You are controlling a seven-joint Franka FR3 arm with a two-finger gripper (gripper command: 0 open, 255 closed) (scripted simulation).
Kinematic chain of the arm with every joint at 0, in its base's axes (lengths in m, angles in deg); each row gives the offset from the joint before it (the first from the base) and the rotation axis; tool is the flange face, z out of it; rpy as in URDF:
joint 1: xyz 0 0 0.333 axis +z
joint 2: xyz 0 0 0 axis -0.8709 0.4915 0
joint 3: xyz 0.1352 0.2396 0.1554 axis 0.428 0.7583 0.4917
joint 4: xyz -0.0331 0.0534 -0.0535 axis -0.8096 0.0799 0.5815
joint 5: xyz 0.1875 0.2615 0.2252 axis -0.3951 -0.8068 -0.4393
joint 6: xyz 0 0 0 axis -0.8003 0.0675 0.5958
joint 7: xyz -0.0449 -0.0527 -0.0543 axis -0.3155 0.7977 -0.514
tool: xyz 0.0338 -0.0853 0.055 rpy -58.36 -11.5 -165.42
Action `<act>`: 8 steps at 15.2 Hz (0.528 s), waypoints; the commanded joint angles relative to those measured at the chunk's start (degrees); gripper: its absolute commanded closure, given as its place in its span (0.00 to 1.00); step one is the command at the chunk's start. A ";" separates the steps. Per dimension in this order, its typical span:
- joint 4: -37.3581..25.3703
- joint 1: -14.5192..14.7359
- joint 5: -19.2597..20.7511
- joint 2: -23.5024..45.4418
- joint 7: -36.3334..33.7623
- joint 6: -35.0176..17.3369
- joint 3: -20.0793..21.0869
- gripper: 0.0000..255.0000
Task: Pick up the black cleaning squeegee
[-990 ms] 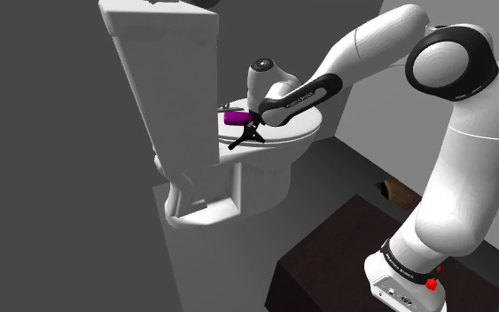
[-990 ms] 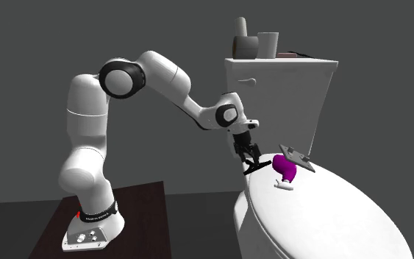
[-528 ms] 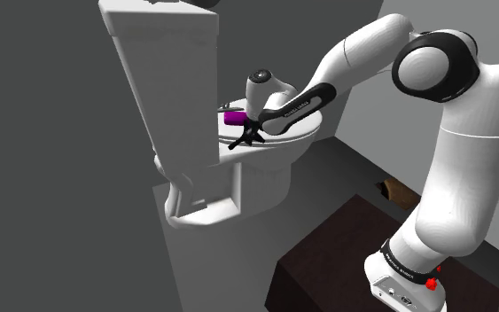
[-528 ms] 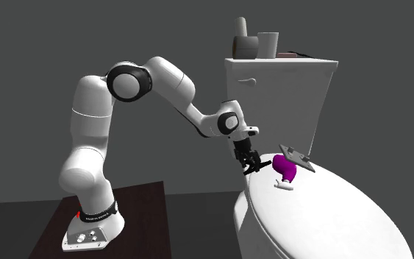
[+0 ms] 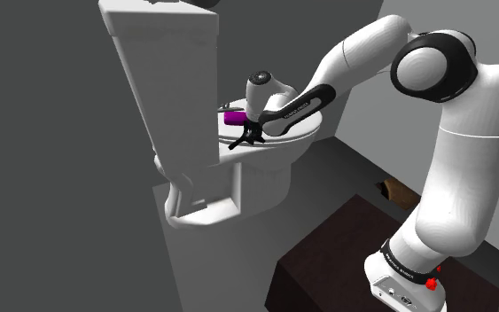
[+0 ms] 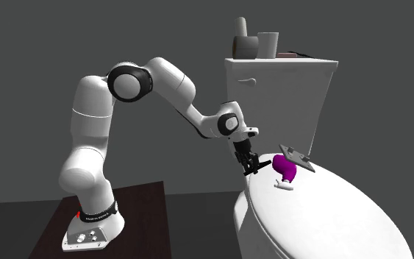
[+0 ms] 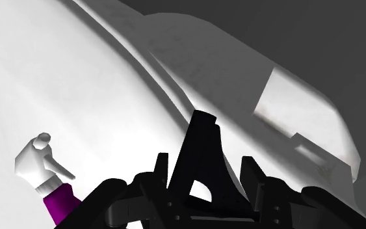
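The black squeegee (image 7: 201,140) lies on the closed white toilet lid (image 6: 330,210), near the lid's edge on the arm's side. Its blade end juts out from between my fingers (image 7: 250,170). My black gripper (image 7: 205,168) is down on the lid and shut on the squeegee. In the shoulder view the gripper (image 5: 254,130) sits over the squeegee (image 5: 241,139), whose thin black end points toward the tank. In the second exterior view the gripper (image 6: 250,162) touches the lid's rim, with the squeegee (image 6: 256,169) under it.
A purple bottle (image 6: 284,171) with a white nozzle lies on the lid close beside the gripper. A flat grey item (image 6: 298,157) rests behind it. The white tank (image 6: 279,96) carries a roll (image 6: 244,45) and a cup (image 6: 268,43). My dark stand (image 5: 345,257) is below.
The arm moved in and down onto the lid in the first half second, then held still. The fingers have closed on the squeegee.
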 commanded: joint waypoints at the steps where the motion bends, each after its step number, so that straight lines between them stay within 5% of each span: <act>1: -0.03 0.00 0.00 0.06 0.00 -0.05 0.00 1.00; 8: -0.90 -0.34 -1.86 -2.12 2.13 2.75 0.74 1.00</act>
